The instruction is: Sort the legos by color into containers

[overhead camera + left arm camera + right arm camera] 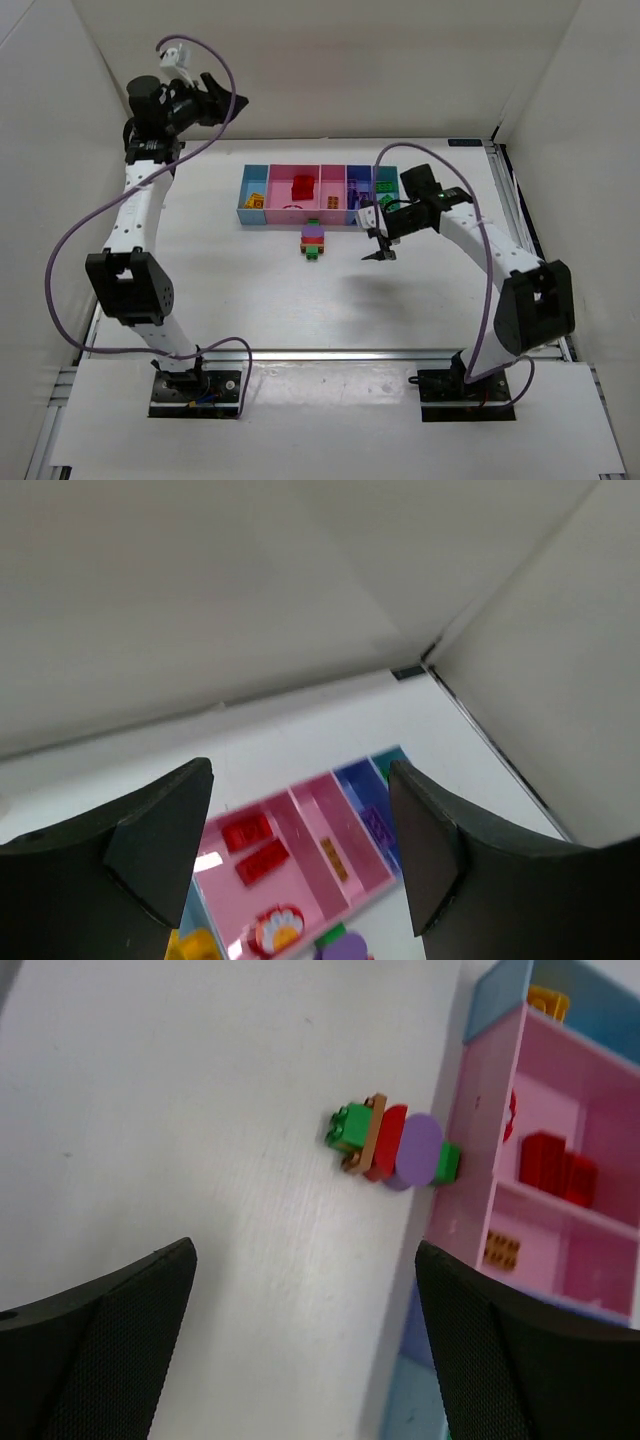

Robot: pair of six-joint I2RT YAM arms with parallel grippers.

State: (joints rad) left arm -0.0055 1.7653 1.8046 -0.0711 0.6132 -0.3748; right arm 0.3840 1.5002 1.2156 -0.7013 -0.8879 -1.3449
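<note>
Top external, lego stack perpendicular to tray

Surface: white table lying flat and filling middle of scene.

Long shallow tray sitting directly on table at far side, about at centre and running left to right. Its five compartments are showing light blue, pink, pink, darker blue, light blue.

Small brick stack lying on its side on table, just near of tray, in front of pink compartments. Green, orange, red, purple and green pieces are joining in one row. Far green end is seeming to touch tray front wall.
</note>
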